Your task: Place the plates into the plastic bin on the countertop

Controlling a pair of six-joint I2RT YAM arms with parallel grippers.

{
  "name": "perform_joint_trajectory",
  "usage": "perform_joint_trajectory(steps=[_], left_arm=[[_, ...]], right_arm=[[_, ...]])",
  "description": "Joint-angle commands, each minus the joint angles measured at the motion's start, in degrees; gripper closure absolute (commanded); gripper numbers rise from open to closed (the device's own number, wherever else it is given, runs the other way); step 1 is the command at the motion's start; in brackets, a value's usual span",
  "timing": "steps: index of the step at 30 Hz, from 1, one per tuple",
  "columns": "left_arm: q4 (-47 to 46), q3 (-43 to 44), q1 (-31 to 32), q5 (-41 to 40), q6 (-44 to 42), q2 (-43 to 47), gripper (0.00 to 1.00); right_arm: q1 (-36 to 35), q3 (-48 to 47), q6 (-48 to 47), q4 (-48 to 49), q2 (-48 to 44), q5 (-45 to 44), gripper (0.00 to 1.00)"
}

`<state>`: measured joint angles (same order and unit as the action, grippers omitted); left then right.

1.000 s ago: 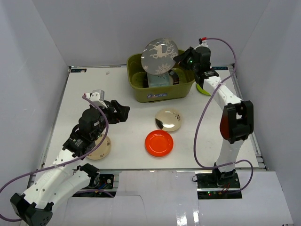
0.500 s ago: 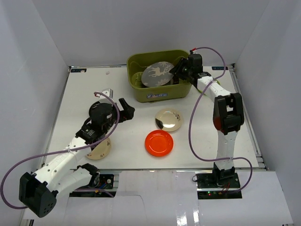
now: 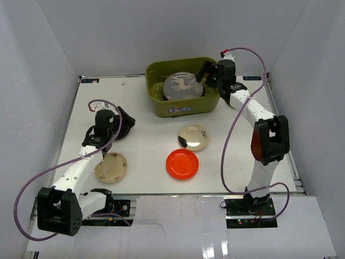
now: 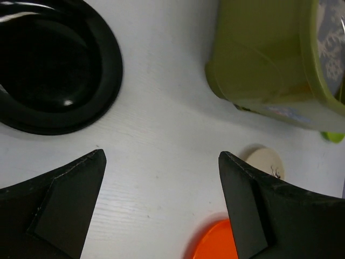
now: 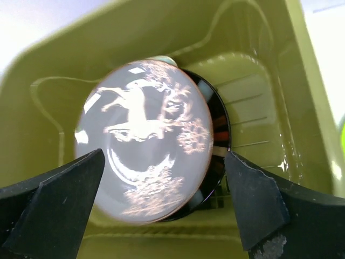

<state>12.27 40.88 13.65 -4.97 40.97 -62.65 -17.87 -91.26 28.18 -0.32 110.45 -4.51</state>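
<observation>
The grey deer-patterned plate (image 3: 184,86) lies tilted in the olive-green plastic bin (image 3: 186,108), free of any grip. In the right wrist view this deer plate (image 5: 145,140) is blurred and leans on a dark-rimmed plate (image 5: 218,121). My right gripper (image 3: 205,75) hangs open over the bin's right side, its jaws wide on either side of the plate. My left gripper (image 3: 128,122) stands open and empty over the white countertop (image 3: 151,145). A black plate (image 4: 51,65) lies just beyond it. The beige plate (image 3: 111,167), the cream plate with a dark patch (image 3: 193,137) and the orange-red plate (image 3: 182,164) rest on the countertop.
A sliver of a lime green plate (image 4: 334,136) shows beside the bin's far corner. White walls enclose the table on three sides. A purple cable loops from each arm.
My right gripper has opened and let go of the deer plate inside the bin. My left arm has swung left, uncovering the beige plate.
</observation>
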Motion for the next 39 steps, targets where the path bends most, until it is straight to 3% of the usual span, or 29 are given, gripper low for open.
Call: perform_joint_trajectory(steps=[1, 4, 5, 6, 7, 10, 12, 19, 22, 26, 28, 31, 32, 33, 39], left_arm=[[1.61, 0.08, -7.30, 3.12, 1.39, 0.43, 0.04], [0.92, -2.29, -17.66, 8.11, 2.18, -1.94, 0.08], [-0.13, -2.91, -22.48, 11.44, 2.79, -3.34, 0.09], [-0.93, -3.44, -24.27, 12.61, 2.80, -4.05, 0.10], [-1.37, -3.96, -25.42, 12.79, 2.62, -4.75, 0.11], [-1.55, -3.62, -28.67, 14.02, 2.01, -8.09, 0.14], [-1.64, -3.00, -29.20, 12.62, 1.48, -9.50, 0.16], [-5.24, -2.39, -30.26, 14.11, 2.71, -18.36, 0.24], [-7.70, -1.51, -30.35, 14.29, 3.68, -22.23, 0.29], [-7.88, 0.51, -30.26, 13.76, 5.17, -26.89, 0.32], [-8.58, 1.13, -30.35, 12.98, 5.43, -27.96, 0.40], [-9.63, 1.48, -30.35, 12.44, 5.70, -29.10, 0.72], [-9.64, 1.65, -30.35, 12.18, 5.61, -29.45, 0.93], [-9.72, 1.83, -30.35, 12.09, 5.26, -30.15, 1.00], [-9.55, 2.45, -30.26, 11.65, 4.12, -26.84, 1.00]], right_arm=[[-0.50, 2.13, -4.28, 3.56, -8.91, -2.70, 0.00], [-0.41, 9.24, -2.79, 7.41, -17.33, -2.34, 0.17], [-0.15, 14.05, -1.22, 8.57, -19.47, -3.04, 0.39], [0.29, 16.53, -0.25, 9.80, -21.66, -3.13, 0.53], [0.81, 18.91, 0.63, 11.46, -25.25, -3.05, 0.76], [5.11, 26.38, 3.97, 12.27, -29.84, -0.33, 0.89], [9.85, 31.22, 5.91, 12.18, -31.87, 2.40, 0.89], [24.71, 45.90, 14.61, 18.24, -33.73, 6.97, 0.48], [29.64, 48.28, 17.95, 21.41, -30.48, 9.08, 0.39], [31.58, 47.32, 18.84, 22.46, -24.42, 7.42, 0.35], [31.58, 45.57, 19.80, 22.99, -19.94, 6.80, 0.32], [31.67, 43.46, 22.78, 25.53, -13.35, 6.89, 0.32], [31.67, 41.10, 23.75, 25.63, -11.51, 7.50, 0.32], [31.67, 39.86, 26.02, 25.63, -7.83, 7.94, 0.32], [30.61, 32.48, 28.60, 24.94, 0.98, 5.66, 0.36]])
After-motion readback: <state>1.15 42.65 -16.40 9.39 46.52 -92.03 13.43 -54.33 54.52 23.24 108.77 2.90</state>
